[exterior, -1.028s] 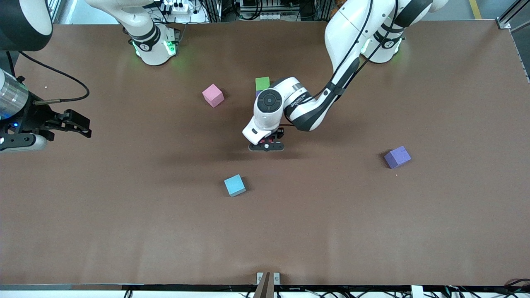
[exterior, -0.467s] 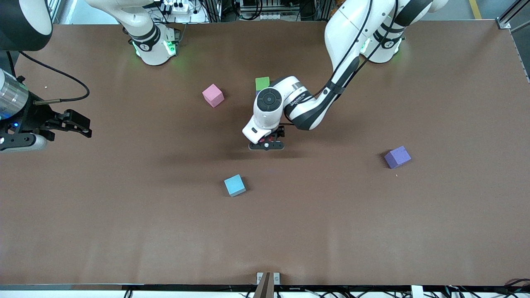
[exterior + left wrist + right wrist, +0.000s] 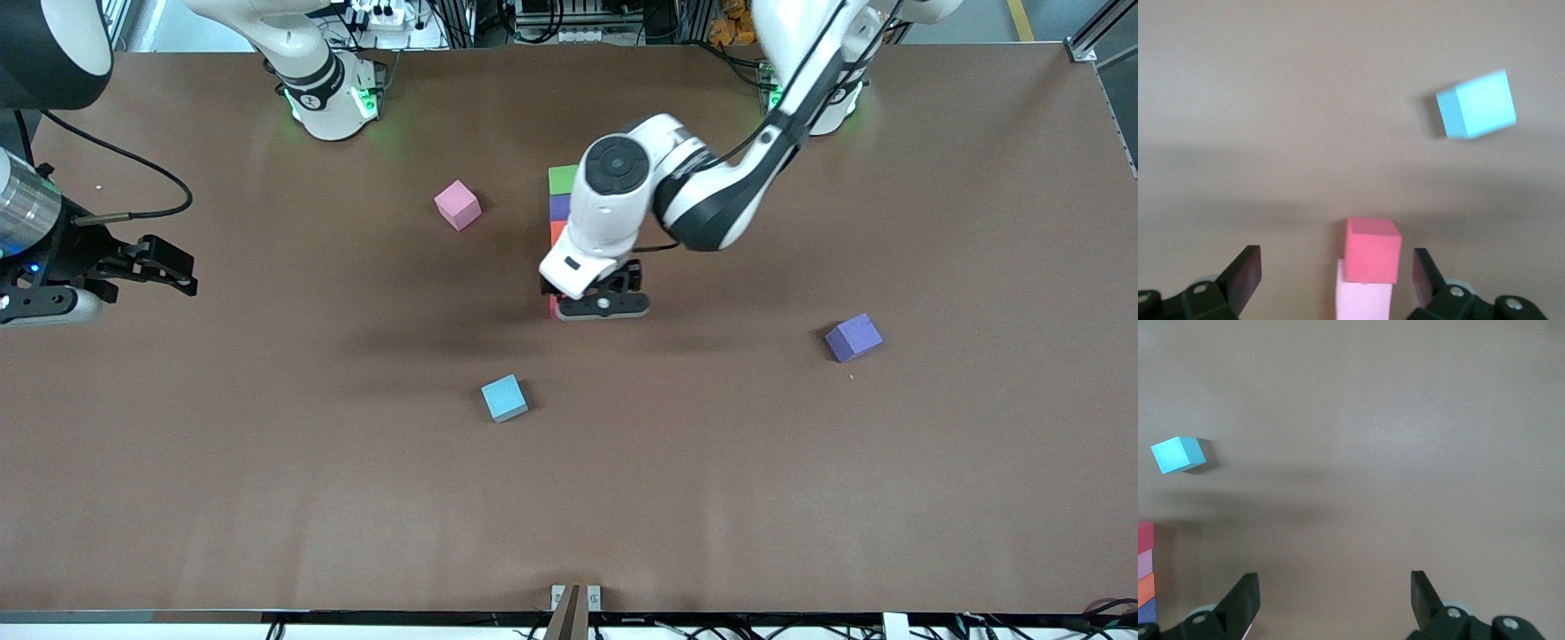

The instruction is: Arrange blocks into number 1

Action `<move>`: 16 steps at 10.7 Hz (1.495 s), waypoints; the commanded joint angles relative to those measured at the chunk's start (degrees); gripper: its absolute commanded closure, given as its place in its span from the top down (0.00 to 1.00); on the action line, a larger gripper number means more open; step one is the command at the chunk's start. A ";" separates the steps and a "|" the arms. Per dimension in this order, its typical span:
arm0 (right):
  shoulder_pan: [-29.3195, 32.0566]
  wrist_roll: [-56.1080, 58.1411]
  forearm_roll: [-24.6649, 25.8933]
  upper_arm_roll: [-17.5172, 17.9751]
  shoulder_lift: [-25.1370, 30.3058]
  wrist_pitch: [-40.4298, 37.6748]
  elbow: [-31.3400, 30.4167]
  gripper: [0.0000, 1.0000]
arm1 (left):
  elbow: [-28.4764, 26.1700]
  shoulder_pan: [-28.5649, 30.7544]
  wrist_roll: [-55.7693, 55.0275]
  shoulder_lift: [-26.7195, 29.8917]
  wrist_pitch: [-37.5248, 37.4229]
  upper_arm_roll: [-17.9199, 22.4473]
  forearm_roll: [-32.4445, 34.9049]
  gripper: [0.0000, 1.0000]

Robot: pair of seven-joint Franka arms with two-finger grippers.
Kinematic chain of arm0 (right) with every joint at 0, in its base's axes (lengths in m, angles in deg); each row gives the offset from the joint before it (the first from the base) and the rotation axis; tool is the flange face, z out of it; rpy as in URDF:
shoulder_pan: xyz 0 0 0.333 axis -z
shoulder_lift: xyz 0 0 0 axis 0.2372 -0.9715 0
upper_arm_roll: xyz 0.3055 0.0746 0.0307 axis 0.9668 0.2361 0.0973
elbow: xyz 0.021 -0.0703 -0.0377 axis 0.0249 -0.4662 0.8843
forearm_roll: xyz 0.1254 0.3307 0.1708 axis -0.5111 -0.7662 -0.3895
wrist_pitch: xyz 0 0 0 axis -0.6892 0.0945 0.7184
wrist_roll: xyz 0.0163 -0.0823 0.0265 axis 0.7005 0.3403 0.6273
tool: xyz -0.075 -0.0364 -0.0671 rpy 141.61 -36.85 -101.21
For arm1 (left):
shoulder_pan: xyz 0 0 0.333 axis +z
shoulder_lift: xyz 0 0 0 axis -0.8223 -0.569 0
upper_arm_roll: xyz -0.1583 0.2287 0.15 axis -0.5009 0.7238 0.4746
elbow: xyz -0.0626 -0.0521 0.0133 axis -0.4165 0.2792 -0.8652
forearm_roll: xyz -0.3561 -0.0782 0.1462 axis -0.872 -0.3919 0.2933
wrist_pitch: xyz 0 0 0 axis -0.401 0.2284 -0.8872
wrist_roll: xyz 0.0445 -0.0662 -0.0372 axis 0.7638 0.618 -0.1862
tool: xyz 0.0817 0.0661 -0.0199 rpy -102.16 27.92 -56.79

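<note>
A straight column of blocks lies on the table: green block [image 3: 563, 178], purple block [image 3: 558, 207], orange block [image 3: 556, 233], then a pink one hidden under the left arm, and the red block [image 3: 553, 308] nearest the front camera. In the left wrist view the red block [image 3: 1371, 250] touches that pink block [image 3: 1363, 300]. My left gripper [image 3: 592, 299] [image 3: 1337, 265] hangs open above this end, holding nothing. A second pink block [image 3: 458, 204], a light blue block [image 3: 504, 397] [image 3: 1476, 105] and a second purple block [image 3: 853, 337] lie loose. My right gripper [image 3: 178, 269] [image 3: 1335, 587] waits open.
The right arm's black cable [image 3: 133, 160] loops over the table at that arm's end. A small metal bracket [image 3: 574, 597] sits at the table's front edge. The right wrist view catches the light blue block [image 3: 1178, 453] and the column's red end [image 3: 1145, 535].
My left gripper has let go of the red block and risen from it, shifting slightly toward the left arm's end. The purple and orange blocks are now uncovered. The right arm has not moved.
</note>
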 commanded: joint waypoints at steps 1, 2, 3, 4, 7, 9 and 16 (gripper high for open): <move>0.81 0.08 -0.61 0.52 -0.38 -0.56 0.97 1.00 | -1.97 6.96 0.04 5.61 -3.97 -1.34 -0.24 1.00; 0.81 0.08 -0.52 0.43 -0.38 -0.65 0.97 1.00 | -1.98 10.22 2.22 7.63 -6.26 -2.22 -0.15 1.00; 0.81 0.17 -0.43 0.43 -0.38 -0.65 0.97 1.00 | -1.98 13.38 5.81 9.56 -7.50 -2.31 -0.24 1.00; 0.81 0.17 -0.43 0.43 -0.38 -0.56 0.97 1.00 | -1.98 16.63 8.71 11.50 -9.25 -2.40 -0.15 1.00; 1.08 0.17 -0.52 0.43 -0.38 -0.74 0.97 1.00 | -1.89 23.85 21.18 18.09 -15.75 -1.79 -0.50 1.00; 1.60 0.26 -0.61 0.43 -0.21 -0.91 0.97 1.00 | -1.80 26.93 26.48 21.61 -20.32 -1.26 -1.20 1.00; 1.69 0.17 -0.78 0.61 0.06 -0.74 0.79 1.00 | -1.62 27.12 37.13 28.48 -28.06 6.82 -4.46 1.00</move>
